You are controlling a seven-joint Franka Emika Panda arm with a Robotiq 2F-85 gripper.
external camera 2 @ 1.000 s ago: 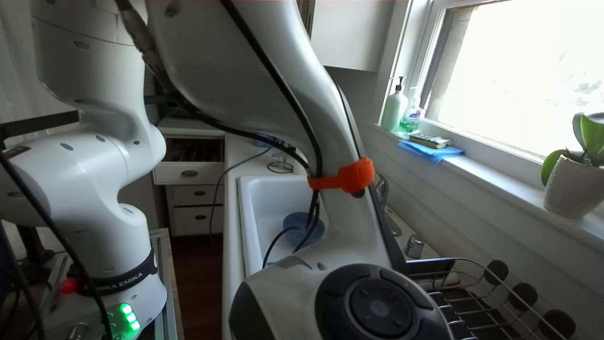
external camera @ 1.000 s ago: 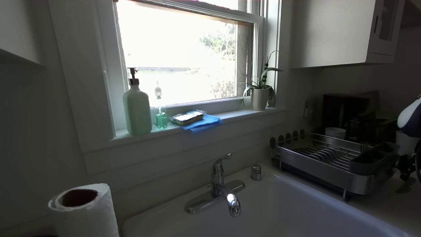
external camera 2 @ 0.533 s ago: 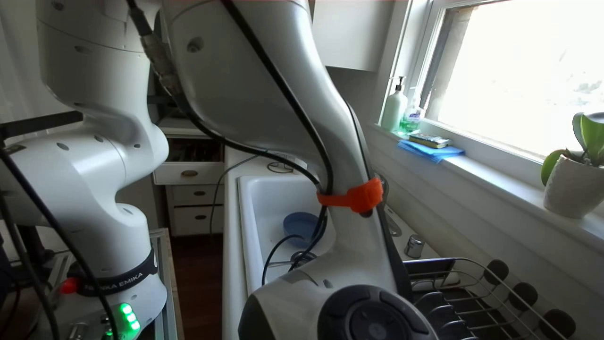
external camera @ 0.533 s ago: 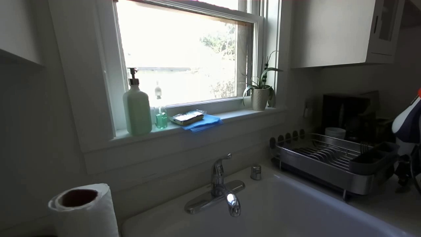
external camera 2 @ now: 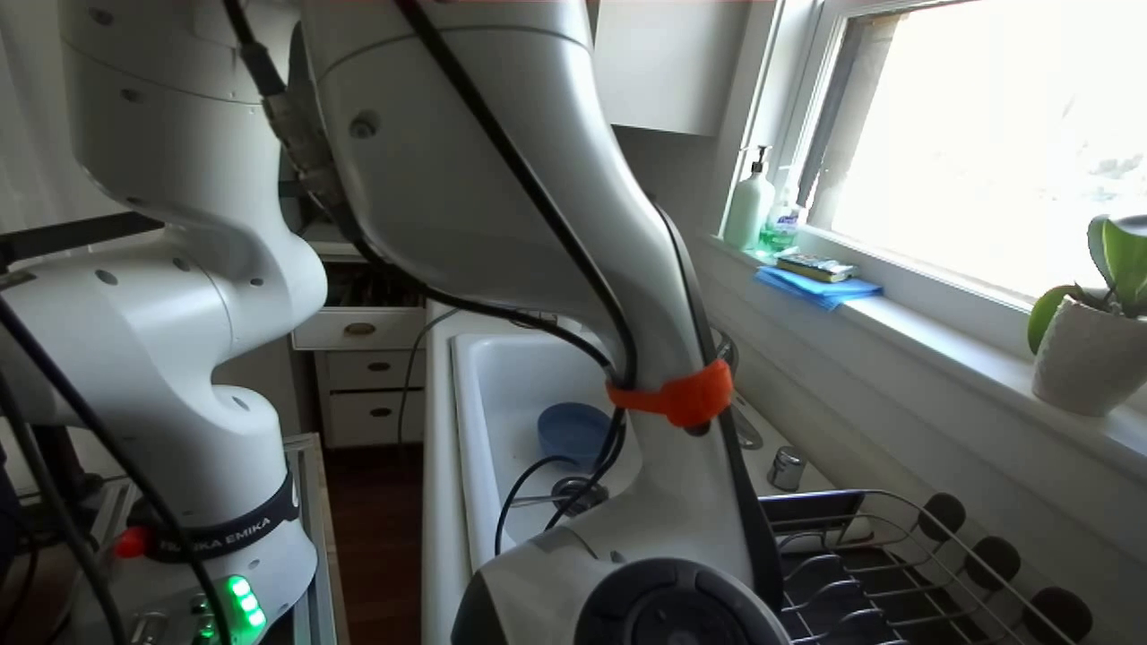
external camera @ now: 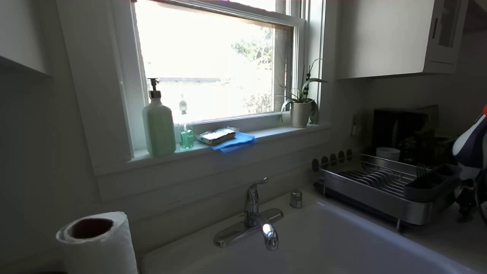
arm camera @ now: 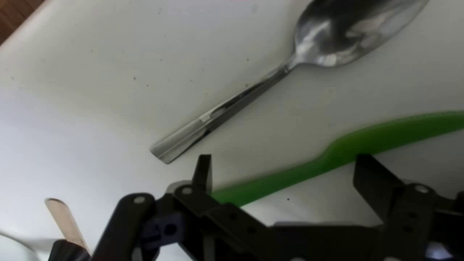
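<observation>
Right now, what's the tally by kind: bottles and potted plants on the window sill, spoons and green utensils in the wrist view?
Bottles: 2 (tall pump bottle, smaller bottle)
Potted plant: 1
Spoon: 1
Green utensil: 1, part of it showing between the open fingers
Total: 5

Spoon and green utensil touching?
Apart. In the wrist view, white counter shows between the spoon and the green utensil throughout the frame.
</observation>
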